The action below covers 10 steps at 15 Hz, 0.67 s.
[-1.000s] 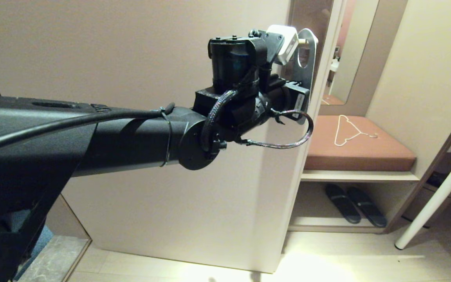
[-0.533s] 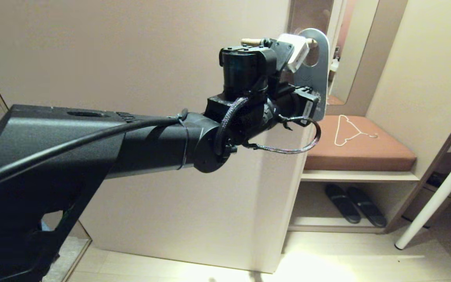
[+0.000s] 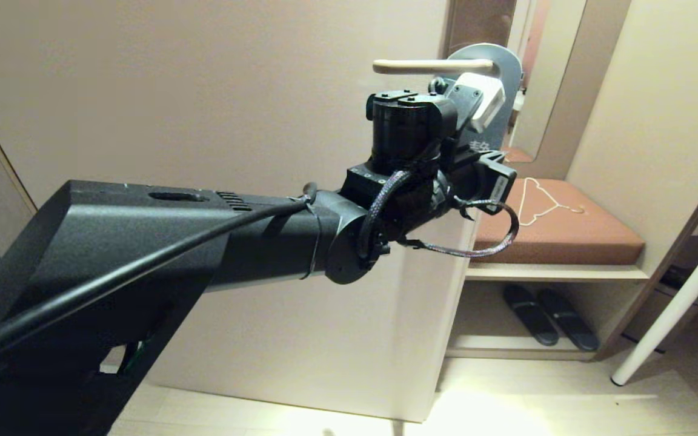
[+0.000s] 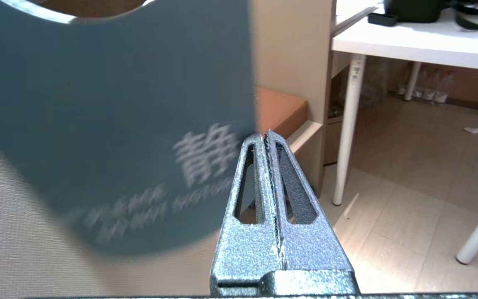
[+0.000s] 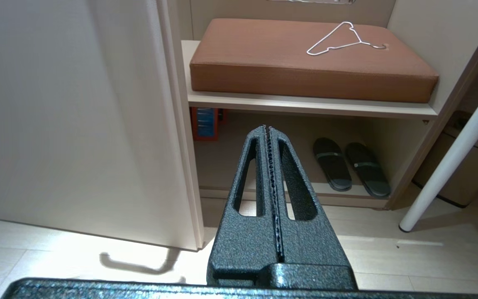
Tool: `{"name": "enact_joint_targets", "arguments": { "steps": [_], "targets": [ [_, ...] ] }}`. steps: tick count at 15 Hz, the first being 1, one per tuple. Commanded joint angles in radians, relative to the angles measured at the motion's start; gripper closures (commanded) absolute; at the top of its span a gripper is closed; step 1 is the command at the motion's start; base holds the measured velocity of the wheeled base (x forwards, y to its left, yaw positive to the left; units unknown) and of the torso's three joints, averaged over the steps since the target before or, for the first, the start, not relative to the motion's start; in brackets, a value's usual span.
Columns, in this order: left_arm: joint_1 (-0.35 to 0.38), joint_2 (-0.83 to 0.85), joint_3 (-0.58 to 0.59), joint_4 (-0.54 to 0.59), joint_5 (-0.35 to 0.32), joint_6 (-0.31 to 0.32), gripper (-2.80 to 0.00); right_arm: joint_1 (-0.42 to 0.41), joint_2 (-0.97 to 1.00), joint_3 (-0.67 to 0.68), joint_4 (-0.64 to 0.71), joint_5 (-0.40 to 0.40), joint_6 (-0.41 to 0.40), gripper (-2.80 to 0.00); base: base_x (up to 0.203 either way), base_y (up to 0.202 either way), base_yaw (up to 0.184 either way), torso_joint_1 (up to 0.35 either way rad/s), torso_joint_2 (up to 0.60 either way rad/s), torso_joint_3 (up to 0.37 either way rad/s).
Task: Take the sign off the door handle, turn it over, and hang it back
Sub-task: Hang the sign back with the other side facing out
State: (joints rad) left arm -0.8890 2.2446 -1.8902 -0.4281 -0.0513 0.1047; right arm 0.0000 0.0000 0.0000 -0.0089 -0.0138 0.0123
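The beige door handle (image 3: 434,65) sticks out level from the door. The grey-blue sign (image 3: 508,75) hangs at the handle's right end, mostly behind my left wrist (image 3: 422,157). In the left wrist view the sign (image 4: 110,104) shows its grey-blue printed face, blurred, with its oval hole at the picture's edge. My left gripper (image 4: 265,135) is shut and empty, its tips just beside the sign's edge. My right gripper (image 5: 267,128) is shut and empty, low down, pointing at the shelf unit beside the door.
The door (image 3: 203,91) fills the left. To its right is a bench with a brown cushion (image 3: 561,230) and a white wire hanger (image 3: 537,203), with black slippers (image 3: 549,324) beneath. A white table leg (image 3: 670,309) slants at the far right.
My left arm has moved down and to the right, uncovering the handle. The sign has shifted right along the handle and turned its face more towards me.
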Motion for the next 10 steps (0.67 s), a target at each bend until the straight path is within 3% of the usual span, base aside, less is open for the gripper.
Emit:
{"name": "enact_joint_targets", "arguments": {
  "steps": [1,7,10],
  "targets": [
    [0.015,0.017,-0.014,-0.003,-0.001,0.001,0.0,0.0,0.0,0.0,0.0,0.0,0.0,0.0,0.0,0.0,0.0,0.0,0.0,0.0],
    [0.07,0.033,-0.04,-0.007,-0.005,-0.005,0.0,0.0,0.0,0.0,0.0,0.0,0.0,0.0,0.0,0.0,0.0,0.0,0.0,0.0],
    [0.065,0.036,-0.041,-0.038,-0.053,-0.007,0.0,0.0,0.0,0.0,0.0,0.002,-0.002,0.0,0.0,0.0,0.0,0.0,0.0,0.0]
  ]
}}
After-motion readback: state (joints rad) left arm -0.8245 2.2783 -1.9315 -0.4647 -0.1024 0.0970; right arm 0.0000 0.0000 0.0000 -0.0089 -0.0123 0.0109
